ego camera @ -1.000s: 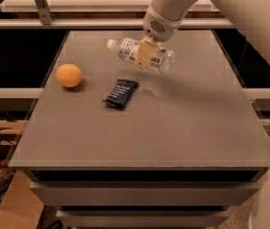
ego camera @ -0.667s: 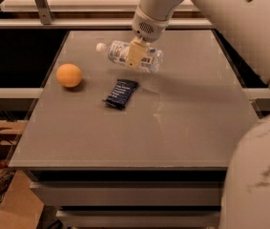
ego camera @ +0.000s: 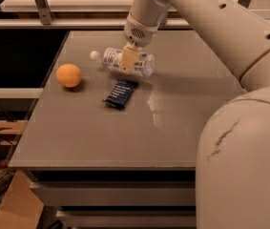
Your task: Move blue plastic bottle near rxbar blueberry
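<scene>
Far-left part of grey tabletop (ego camera: pixel 182 113): orange ball (ego camera: pixel 69 75), resting alone, close to the left edge.

Right of the ball, toward the far side: blue plastic bottle (ego camera: pixel 111 59), clear and ribbed, lying roughly horizontal. White cap points left toward the ball, base points right. Cannot tell whether the bottle touches the tabletop or sits slightly above it; a shadow lies under it.

Gripper (ego camera: pixel 129 65): over the bottle's mid-section, opening around it. One yellowish finger (ego camera: pixel 128 58) crosses the near side of the bottle; the other is hidden behind.

Just nearer than the bottle, below its middle: rxbar blueberry (ego camera: pixel 120 93), dark navy wrapper, flat on the tabletop, long axis angled from near-left to far-right. Its far end lies close to the bottle, with a narrow strip of tabletop showing between them.

Right: cream arm (ego camera: pixel 206 18) comes down from the far right to the gripper. Robot body (ego camera: pixel 244 166) fills the near-right corner.
</scene>
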